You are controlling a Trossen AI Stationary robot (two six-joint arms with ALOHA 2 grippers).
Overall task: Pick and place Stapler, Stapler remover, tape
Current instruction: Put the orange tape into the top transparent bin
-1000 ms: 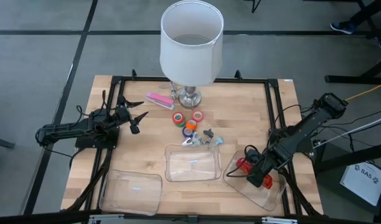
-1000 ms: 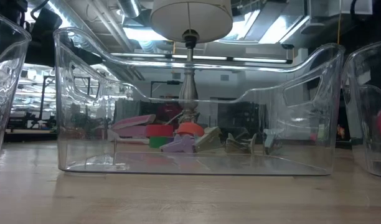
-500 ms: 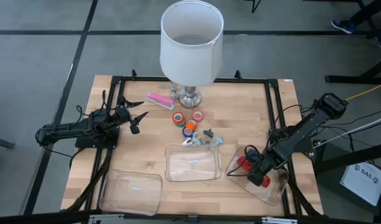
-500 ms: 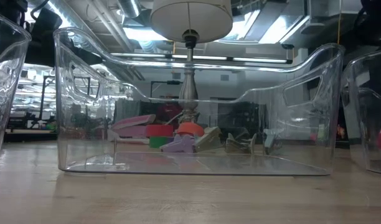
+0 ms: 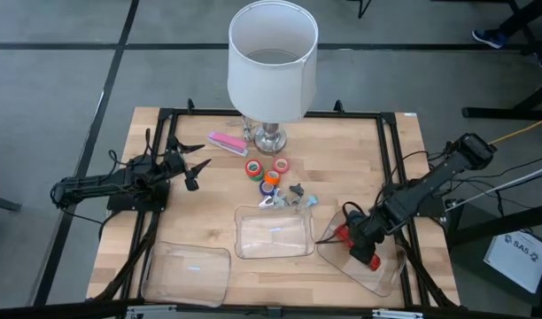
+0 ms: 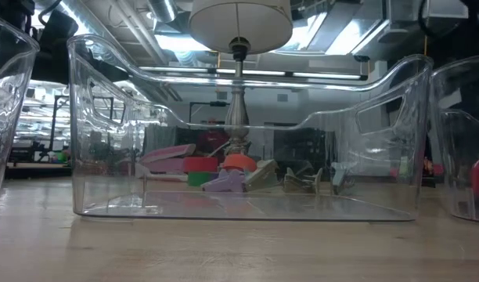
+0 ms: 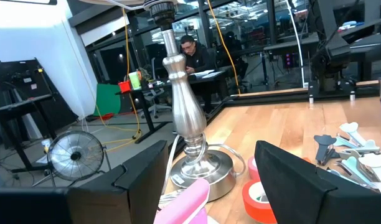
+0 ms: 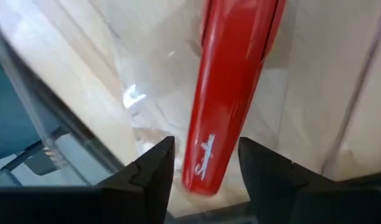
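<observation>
Over the clear bin (image 5: 377, 275) at the right front corner of the worktop (image 5: 342, 168), the right claw (image 5: 358, 246) hangs with its fingers (image 8: 150, 171) apart on either side of a red stapler (image 8: 231, 87), which lies on the bin's floor; the fingers do not seem to touch it, so it looks released. The step in hand, as I judge it, is letting go and clearing out: lift straight up until the fingers are above the bin's wall, keep them spread so they don't drag the stapler along, and only then swing toward the pile at the middle. The red stapler is long, glossy and narrow, with a rounded nose and small white lettering, and should stay put on the flat plastic. Farther out, an empty clear bin (image 5: 274, 233) sits at the front centre and another (image 5: 187, 272) at the front left. Behind the centre bin lie the tape rolls (image 5: 266, 171) in red, orange and green, just beside a cluster of grey and pale blue staple removers (image 5: 290, 198), with a pink stapler (image 5: 226, 142) near the lamp (image 5: 271, 62). The left claw (image 5: 200, 168) waits at the left edge, its fingers spread wide and holding nothing.
</observation>
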